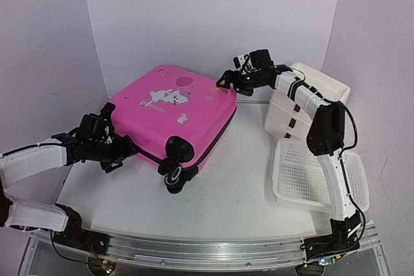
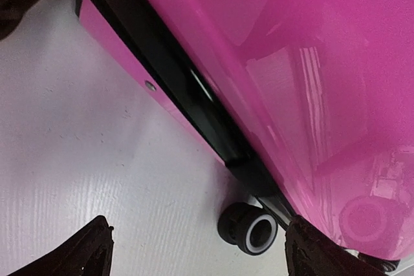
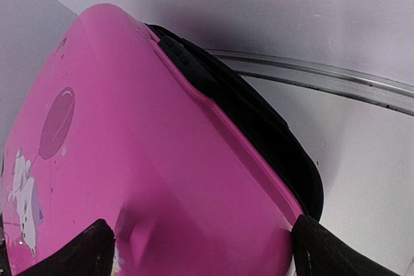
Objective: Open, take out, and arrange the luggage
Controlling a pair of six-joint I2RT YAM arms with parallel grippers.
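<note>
**Operator:** Where did we locate the luggage?

**Inspector:** We located the luggage [image 1: 169, 111] lying on its side on the white table [image 1: 246, 192], left of centre in the top view. Its printed shell faced up and its black wheels [image 1: 173, 171] pointed toward the bottom of the frame. The black zip band [image 2: 174, 75] ran diagonally through the left wrist view, with one wheel resting on the table near the lower centre.

**Operator:** What condition did we record for each tool?

**Inspector:** We recorded the left gripper [image 1: 119, 152] with its fingers spread apart, set at the case's lower left edge. In its wrist view one finger [image 2: 87, 253] sat over the table and the other in front of the pink shell. The right gripper [image 1: 226, 82] stood at the upper right corner of the case, also with its fingers apart on either side of the shell. We could not tell whether either tool touched the case.

**Operator:** What else did we note?

**Inspector:** We noted a white drawer stack [image 1: 323, 82] at the upper right and a white mesh basket [image 1: 301, 172] below it.
</note>
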